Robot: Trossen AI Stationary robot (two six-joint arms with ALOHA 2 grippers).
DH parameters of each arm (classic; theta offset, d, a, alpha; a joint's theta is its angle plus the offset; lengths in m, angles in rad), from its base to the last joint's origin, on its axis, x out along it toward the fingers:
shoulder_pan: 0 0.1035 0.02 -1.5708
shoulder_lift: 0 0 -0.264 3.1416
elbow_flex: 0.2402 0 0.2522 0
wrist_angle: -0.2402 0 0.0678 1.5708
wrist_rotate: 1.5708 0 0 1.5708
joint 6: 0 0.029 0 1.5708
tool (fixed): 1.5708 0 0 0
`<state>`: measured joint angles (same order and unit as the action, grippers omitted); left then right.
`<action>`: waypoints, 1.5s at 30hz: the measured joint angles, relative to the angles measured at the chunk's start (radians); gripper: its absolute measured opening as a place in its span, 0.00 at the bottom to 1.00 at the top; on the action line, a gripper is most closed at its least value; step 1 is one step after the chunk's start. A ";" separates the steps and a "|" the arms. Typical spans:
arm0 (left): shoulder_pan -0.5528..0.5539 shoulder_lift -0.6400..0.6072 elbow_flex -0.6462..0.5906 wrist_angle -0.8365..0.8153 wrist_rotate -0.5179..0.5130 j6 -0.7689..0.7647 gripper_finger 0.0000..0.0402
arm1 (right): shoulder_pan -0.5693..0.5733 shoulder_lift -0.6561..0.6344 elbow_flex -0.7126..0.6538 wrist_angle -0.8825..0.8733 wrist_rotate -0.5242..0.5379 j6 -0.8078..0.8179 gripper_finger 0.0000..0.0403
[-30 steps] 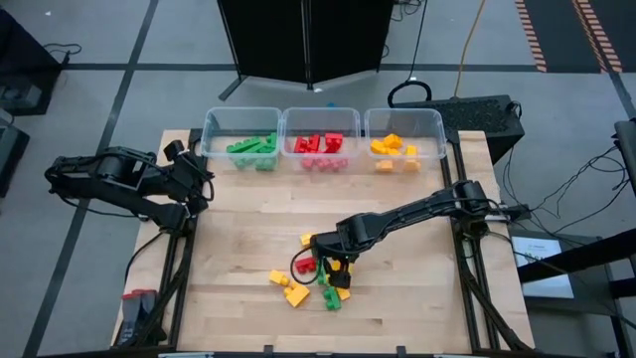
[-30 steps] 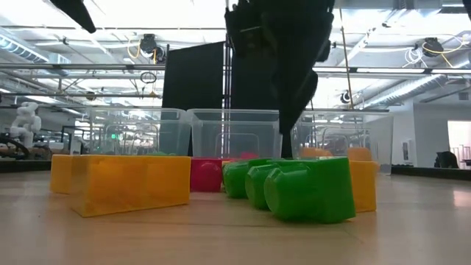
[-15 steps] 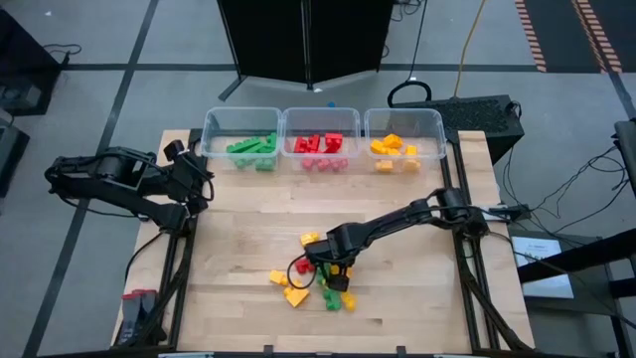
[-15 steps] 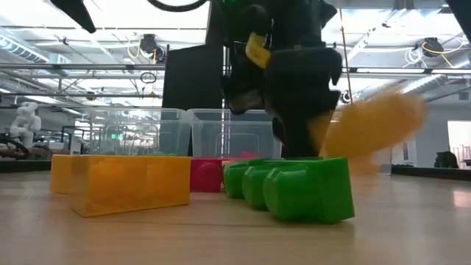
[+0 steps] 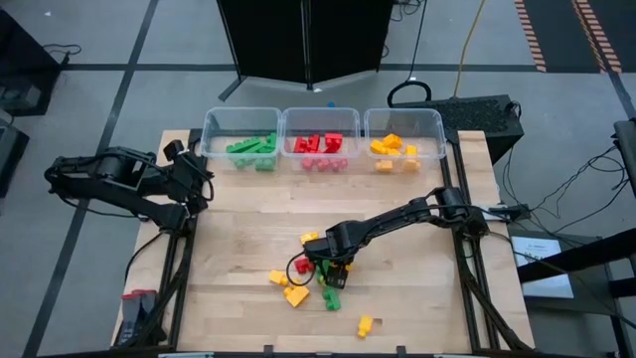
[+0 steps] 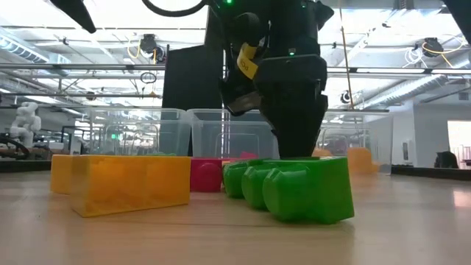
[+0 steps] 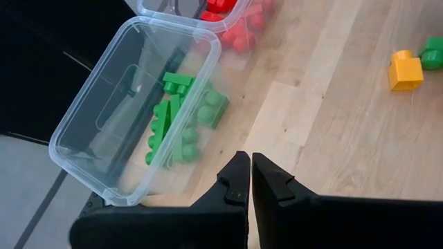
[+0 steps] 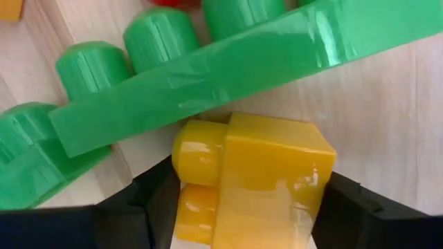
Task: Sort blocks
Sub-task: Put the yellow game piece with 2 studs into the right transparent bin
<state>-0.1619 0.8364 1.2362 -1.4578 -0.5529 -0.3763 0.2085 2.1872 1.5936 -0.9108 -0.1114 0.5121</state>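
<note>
Right claw (image 8: 235, 200) brackets yellow block (image 8: 249, 183) — pile-side.

long green block (image 8: 208, 76) cut off at right edge; yellow block (image 8: 256, 180) base hidden between claw fingers (image 8: 138, 207)

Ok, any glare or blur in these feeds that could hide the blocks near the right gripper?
Right wrist view: strong sheen on the long green block and the yellow block between the dark fingers, edges still clear. Low view: bright ceiling lights leave the right arm a dark silhouette; the near green block is slightly soft. High view: even light, blocks small.
</note>
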 joint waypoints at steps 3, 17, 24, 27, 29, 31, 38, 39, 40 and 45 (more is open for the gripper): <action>0.000 0.000 0.000 0.000 -0.001 0.016 0.00 | -0.006 -0.002 -0.001 -0.002 0.000 0.008 0.58; 0.000 0.000 0.000 0.000 -0.001 0.024 0.00 | -0.064 -0.090 0.062 -0.161 0.148 -0.002 0.58; 0.000 0.000 0.000 0.000 -0.001 0.024 0.00 | -0.150 -0.238 0.061 -0.285 0.292 -0.008 0.58; 0.000 0.000 0.000 0.000 -0.002 0.023 0.00 | -0.206 -0.320 0.062 -0.335 0.370 -0.026 0.58; 0.000 0.000 0.000 -0.001 -0.002 0.024 0.00 | -0.250 -0.376 0.062 -0.361 0.427 -0.039 0.58; 0.000 0.000 0.000 0.000 -0.002 0.024 0.00 | -0.302 -0.433 0.062 -0.373 0.479 -0.051 0.58; 0.000 0.000 0.000 0.000 -0.002 0.019 0.00 | -0.517 -0.571 0.064 -0.369 0.638 -0.083 0.58; 0.000 0.000 0.000 0.000 -0.002 0.018 0.00 | -0.551 -0.580 0.064 -0.369 0.647 -0.084 0.58; 0.000 0.000 0.000 0.000 -0.002 0.018 0.00 | -0.582 -0.584 0.064 -0.368 0.654 -0.088 0.58; 0.000 0.000 0.000 0.000 -0.001 0.016 0.00 | -0.722 -0.571 0.064 -0.369 0.662 -0.109 0.58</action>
<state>-0.1619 0.8364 1.2364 -1.4578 -0.5544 -0.3604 -0.5136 1.6160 1.6573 -1.2794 0.5507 0.4030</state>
